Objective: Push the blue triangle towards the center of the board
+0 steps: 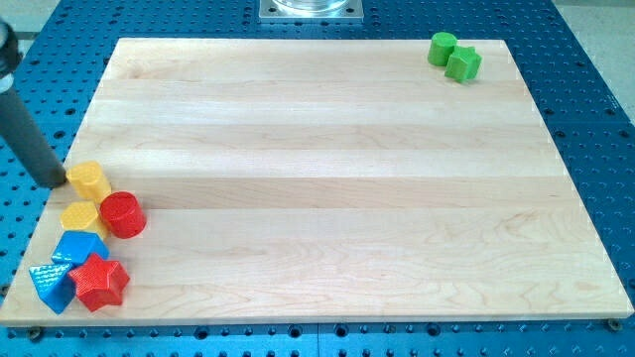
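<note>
The blue triangle lies at the board's bottom left corner, touching a red star. A second blue block sits just above them. A yellow block, a red cylinder and another yellow block stand above that in the same cluster. My tip is at the board's left edge, just left of the upper yellow block and well above the blue triangle.
A green cylinder and a green block stand together at the board's top right. The wooden board lies on a blue perforated table. A metal mount is at the view's top.
</note>
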Robot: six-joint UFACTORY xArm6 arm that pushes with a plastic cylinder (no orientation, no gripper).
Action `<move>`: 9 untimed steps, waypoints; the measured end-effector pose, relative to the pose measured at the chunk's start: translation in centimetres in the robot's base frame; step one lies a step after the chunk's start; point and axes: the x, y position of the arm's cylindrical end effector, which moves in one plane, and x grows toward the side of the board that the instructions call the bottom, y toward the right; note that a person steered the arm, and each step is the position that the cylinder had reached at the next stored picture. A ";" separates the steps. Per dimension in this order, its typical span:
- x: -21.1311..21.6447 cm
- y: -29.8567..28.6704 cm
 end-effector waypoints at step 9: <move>4.0 16.8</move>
